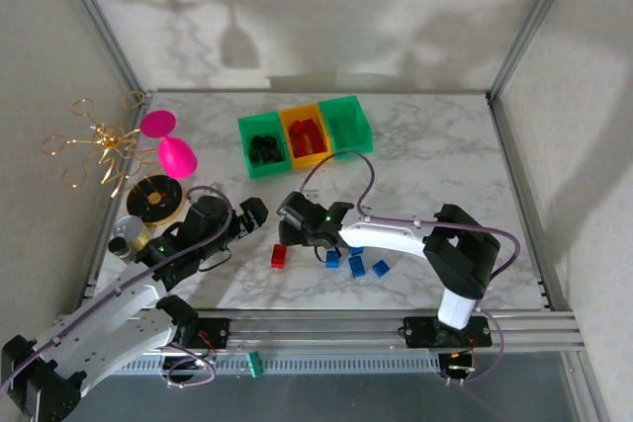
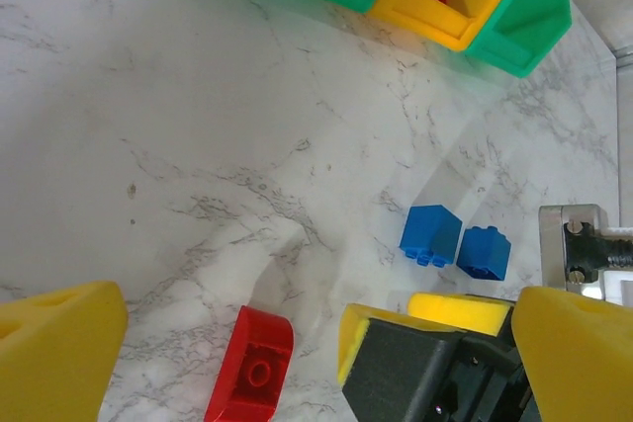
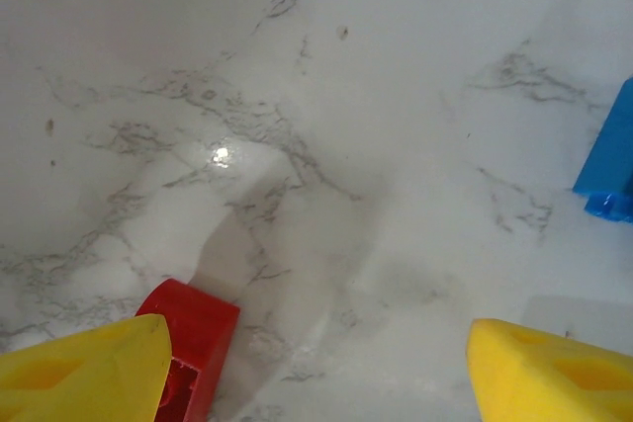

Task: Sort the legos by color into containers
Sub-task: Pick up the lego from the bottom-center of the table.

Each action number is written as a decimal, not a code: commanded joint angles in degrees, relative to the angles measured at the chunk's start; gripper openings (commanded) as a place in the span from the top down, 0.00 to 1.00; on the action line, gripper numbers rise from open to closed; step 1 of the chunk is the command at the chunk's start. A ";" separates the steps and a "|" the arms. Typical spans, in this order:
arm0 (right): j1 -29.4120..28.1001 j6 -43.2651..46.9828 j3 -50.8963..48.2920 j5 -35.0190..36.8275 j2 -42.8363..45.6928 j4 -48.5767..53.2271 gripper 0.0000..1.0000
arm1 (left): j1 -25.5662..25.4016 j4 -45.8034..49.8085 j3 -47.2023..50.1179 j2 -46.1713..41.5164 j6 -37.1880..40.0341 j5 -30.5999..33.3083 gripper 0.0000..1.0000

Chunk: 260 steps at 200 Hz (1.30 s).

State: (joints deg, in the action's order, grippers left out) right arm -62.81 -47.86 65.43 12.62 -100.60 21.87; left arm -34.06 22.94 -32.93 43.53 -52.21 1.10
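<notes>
Right gripper (image 3: 318, 358) is hanging low over the table (image 1: 425, 165) with jaws apart, gripping nothing. The red lego (image 3: 193, 328) is sitting just inside one pad (not pinched, as far as I can tell). Left gripper (image 2: 318, 333) is spread wide, empty, pointing at the same brick from the other side.

A cluster of blue legos (image 1: 356, 266) is lying just right of the red one, near the front edge.

At the back, the left green bin (image 1: 244, 140) is holding black bricks and the orange bin (image 1: 297, 112) red ones. The right green bin (image 1: 364, 130) is looking empty.

I'm judging us well along: black done, one red left, blue not begun.
</notes>
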 commanded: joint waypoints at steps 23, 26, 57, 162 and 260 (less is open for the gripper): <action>-2.66 -2.34 1.64 -2.16 -3.15 -0.42 0.20 | -0.39 3.59 1.61 -2.78 -1.93 3.49 0.00; -2.93 -2.56 1.84 -2.20 -3.31 -0.31 0.20 | -0.39 3.72 1.68 -2.95 -2.00 3.59 0.00; -5.93 -4.13 2.87 -3.21 -5.24 -0.18 0.20 | -0.36 4.86 2.08 -3.76 -2.87 4.12 0.00; -8.78 -4.17 7.08 -1.71 -10.64 1.38 0.44 | -0.39 7.03 2.52 -5.82 -5.19 5.14 0.00; -8.19 -2.64 7.30 2.00 -8.62 3.92 0.74 | -0.35 5.38 1.91 -5.49 -4.84 3.99 0.00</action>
State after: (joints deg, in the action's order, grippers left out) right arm -71.02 -51.03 71.70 12.27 -110.59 23.79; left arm -34.04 27.79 -30.96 38.28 -55.79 4.32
